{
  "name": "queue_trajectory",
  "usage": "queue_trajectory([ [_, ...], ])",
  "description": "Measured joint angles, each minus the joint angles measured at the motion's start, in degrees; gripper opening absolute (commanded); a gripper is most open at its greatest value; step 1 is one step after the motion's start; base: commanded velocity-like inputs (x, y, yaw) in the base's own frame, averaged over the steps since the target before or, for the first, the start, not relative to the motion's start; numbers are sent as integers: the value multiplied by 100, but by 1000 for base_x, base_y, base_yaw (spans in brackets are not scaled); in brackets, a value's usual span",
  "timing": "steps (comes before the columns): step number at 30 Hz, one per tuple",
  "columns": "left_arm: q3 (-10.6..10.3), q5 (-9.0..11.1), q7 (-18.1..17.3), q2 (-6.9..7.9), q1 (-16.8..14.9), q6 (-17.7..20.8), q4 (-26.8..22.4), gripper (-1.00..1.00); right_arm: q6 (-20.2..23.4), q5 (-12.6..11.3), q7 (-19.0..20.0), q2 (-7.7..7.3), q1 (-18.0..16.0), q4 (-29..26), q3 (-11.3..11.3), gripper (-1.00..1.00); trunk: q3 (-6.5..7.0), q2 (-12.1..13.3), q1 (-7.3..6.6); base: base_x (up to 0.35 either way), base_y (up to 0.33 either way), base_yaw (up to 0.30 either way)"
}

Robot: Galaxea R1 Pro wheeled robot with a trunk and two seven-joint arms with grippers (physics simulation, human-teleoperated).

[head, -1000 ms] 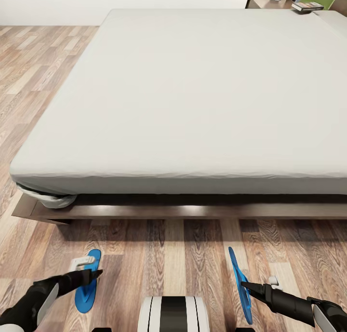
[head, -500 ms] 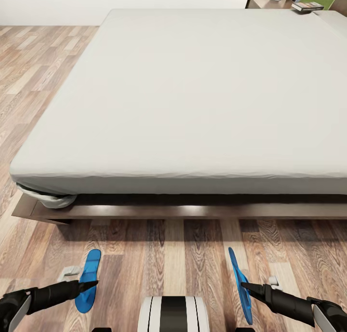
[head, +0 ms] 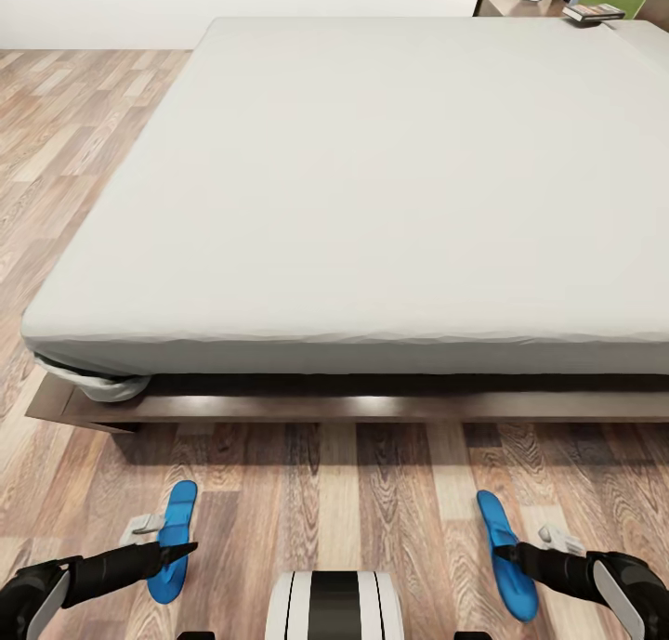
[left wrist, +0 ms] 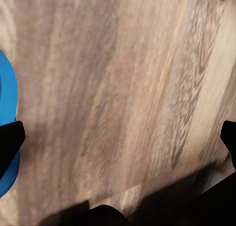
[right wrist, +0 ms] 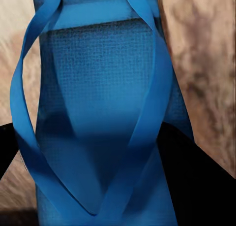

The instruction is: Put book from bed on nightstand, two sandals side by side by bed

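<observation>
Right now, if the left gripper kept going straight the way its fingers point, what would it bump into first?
Probably the wood-plank floor. The left wrist view looks along the left gripper's open fingers at bare planks, with the left blue sandal off to one side by one fingertip. Depth is hard to judge.

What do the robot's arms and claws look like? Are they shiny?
Not very shiny. In the head view both arms are mostly matte black and taper forward like pointy cones, with a pale grey-white panel farther back. The left claw and the right claw end in slim black fingers. Beside each sits a small white block-shaped part. The rounded white-and-black striped trunk sits between them.
</observation>
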Motion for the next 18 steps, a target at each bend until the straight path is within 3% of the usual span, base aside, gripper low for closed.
queue_trajectory([
  [3,74,2,-11,4,-2,6,0,100,-148,0,-35,-2,0,-26,-10,-100,0,0,0,0,2,0],
  [8,535,-10,-187,18,-1,6,0,100,-407,8,-63,-2,0,-31,-9,-100,0,0,0,0,1,0],
  [12,608,-19,-238,17,2,5,-2,100,-444,9,-63,-2,-1,-30,-11,-100,0,0,0,0,91,0],
  [18,618,-27,-247,12,4,5,-4,100,-720,15,-78,2,-1,-31,-5,-100,0,0,0,0,240,0],
])
